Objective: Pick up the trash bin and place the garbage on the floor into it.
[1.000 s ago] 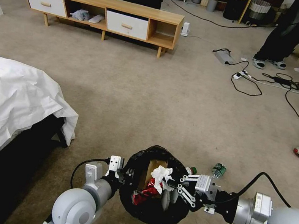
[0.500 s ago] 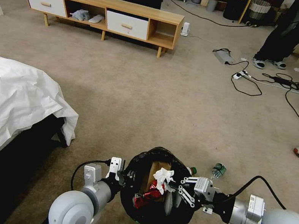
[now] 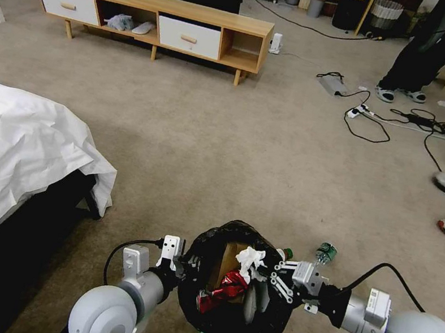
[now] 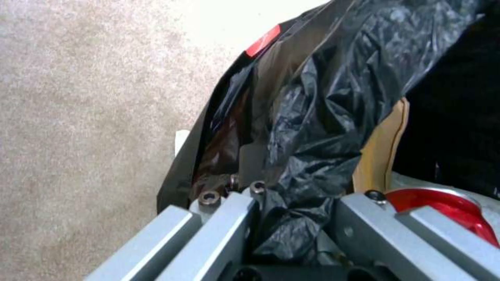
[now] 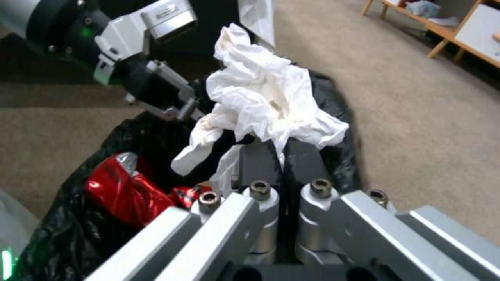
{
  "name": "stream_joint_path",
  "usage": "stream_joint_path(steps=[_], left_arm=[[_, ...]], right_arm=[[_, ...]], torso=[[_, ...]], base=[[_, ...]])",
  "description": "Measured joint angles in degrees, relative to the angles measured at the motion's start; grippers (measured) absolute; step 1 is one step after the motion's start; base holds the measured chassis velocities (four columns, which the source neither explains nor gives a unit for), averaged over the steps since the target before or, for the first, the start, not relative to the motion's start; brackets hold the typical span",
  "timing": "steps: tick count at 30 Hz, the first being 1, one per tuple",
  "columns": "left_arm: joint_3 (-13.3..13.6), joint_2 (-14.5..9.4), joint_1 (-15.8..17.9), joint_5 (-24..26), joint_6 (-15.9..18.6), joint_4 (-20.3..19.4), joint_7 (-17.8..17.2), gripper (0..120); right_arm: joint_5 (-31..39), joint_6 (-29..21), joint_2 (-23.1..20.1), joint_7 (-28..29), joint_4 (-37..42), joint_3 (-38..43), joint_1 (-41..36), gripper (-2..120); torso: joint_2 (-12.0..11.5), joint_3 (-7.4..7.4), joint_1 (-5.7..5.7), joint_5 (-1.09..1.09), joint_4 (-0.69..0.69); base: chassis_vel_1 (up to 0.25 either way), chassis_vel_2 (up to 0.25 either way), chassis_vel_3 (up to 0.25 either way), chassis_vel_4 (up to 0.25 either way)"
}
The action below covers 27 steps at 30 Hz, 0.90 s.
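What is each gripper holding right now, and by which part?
The left gripper clamps the trash bin by its bag-lined rim. The right gripper pinches a white tissue by its lower edge, above the bin's opening.

1 trash bin [image 3: 234,312], 1 white tissue [image 3: 251,259], 2 green-capped bottles [image 3: 325,252], 2 grippers [image 3: 265,280]

At the lower centre of the frame the trash bin [image 3: 238,290], lined with crinkled black plastic, is gripped at its left rim by the left gripper [image 3: 182,267]. A crumpled white tissue [image 3: 250,257] is pinched over the bin's opening by the right gripper [image 3: 268,270]. A brown paper bag [image 3: 229,259] and a crushed red can [image 3: 223,290] are seen inside. Two green-capped bottles [image 3: 325,252] lie on the carpet floor [image 3: 225,150] just right of the bin. A white-sheeted bed [image 3: 7,151] is seen at left.
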State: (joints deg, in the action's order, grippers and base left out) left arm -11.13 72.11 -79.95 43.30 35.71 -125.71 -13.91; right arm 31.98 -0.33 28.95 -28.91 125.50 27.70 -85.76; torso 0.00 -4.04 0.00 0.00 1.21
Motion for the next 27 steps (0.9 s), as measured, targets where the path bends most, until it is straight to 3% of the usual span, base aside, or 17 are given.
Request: stream_joint_path(steps=[14, 27], left_arm=[[-0.51, 0.45, -0.81, -0.06, -0.01, -1.25, -0.21, 0], [-0.49, 1.28, -0.38, -0.17, 0.00, -1.24, -0.55, 0]], right_arm=[[-1.62, 0.72, 0.87, -0.57, -2.19, -0.57, -0.76, 0], [-3.22, 0.93, 1.44, -1.28, -2.86, -2.68, -1.00, 9]], torso=[[-0.01, 0.00, 0.00, 0.00, 0.00], [-0.01, 0.00, 0.00, 0.00, 0.00]], base=[[0.000, 0.000, 0.000, 0.000], [0.000, 0.000, 0.000, 0.000]])
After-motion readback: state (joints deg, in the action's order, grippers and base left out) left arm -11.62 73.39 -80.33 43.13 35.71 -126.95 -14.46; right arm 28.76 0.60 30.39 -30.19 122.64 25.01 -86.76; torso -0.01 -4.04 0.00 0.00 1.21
